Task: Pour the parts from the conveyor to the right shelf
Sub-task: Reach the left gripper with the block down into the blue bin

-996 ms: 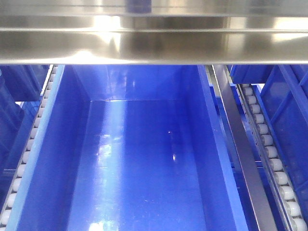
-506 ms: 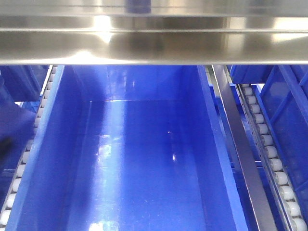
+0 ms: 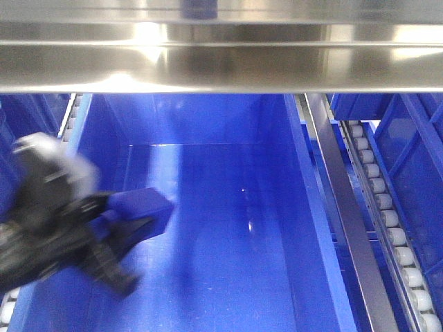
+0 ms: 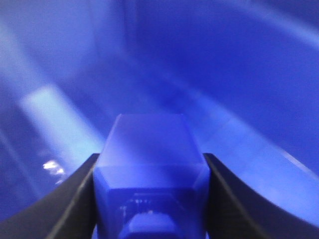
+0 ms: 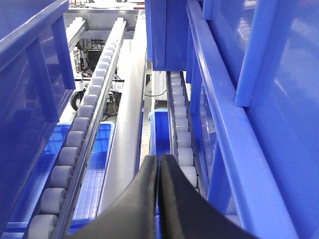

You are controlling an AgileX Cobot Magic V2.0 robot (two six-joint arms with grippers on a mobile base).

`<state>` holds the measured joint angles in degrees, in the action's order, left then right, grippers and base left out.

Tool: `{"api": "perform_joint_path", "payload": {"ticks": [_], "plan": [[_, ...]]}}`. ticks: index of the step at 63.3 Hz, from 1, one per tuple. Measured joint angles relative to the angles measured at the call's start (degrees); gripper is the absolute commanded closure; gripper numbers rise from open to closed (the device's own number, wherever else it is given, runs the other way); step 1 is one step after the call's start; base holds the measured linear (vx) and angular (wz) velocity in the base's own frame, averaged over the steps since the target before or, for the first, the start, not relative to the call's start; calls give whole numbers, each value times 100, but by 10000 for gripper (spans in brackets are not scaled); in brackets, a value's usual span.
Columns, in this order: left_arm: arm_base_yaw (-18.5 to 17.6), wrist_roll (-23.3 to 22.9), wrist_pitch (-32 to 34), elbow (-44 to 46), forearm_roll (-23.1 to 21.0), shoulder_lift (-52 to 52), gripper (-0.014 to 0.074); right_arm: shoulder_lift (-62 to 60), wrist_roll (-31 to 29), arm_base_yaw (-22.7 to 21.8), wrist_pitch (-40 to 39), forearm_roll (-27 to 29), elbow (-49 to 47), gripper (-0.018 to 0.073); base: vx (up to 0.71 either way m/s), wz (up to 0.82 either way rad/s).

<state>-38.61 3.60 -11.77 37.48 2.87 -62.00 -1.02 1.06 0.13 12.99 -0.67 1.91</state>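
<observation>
One blue part [image 4: 149, 164] sits clamped in the left gripper [image 3: 131, 225] over the bin [image 3: 228, 263]; right gripper [image 5: 159, 172] closed, empty.

The bin [image 3: 228, 228] in front of me is glossy, smooth blue plastic that throws back streaks of light, under a shelf rail [image 3: 221, 66] of brushed, shiny stainless steel. My left gripper [image 4: 149, 199] has matt black fingers around a smooth blue plastic part [image 4: 149, 154], and the roller tracks [image 5: 75, 144] look like dull white plastic.
</observation>
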Motion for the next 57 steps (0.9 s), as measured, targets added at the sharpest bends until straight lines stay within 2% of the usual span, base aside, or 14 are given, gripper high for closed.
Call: {"api": "perform_joint_path", "payload": {"ticks": [16, 31, 41, 48, 57], "plan": [[0, -149, -665, 1399, 0, -1968, 537, 0, 0, 0, 0, 0, 0, 568, 0, 0], [0, -166, -1895, 2589, 70, -3326, 489, 0, 0, 0, 0, 0, 0, 568, 0, 0], [0, -166, -2645, 3290, 227, -3955, 387, 0, 0, 0, 0, 0, 0, 568, 0, 0], [0, -166, -3136, 3712, 362, -4239, 283, 0, 0, 0, 0, 0, 0, 568, 0, 0], [0, -166, -3428, 4017, 474, -4472, 156, 0, 0, 0, 0, 0, 0, 568, 0, 0]]}}
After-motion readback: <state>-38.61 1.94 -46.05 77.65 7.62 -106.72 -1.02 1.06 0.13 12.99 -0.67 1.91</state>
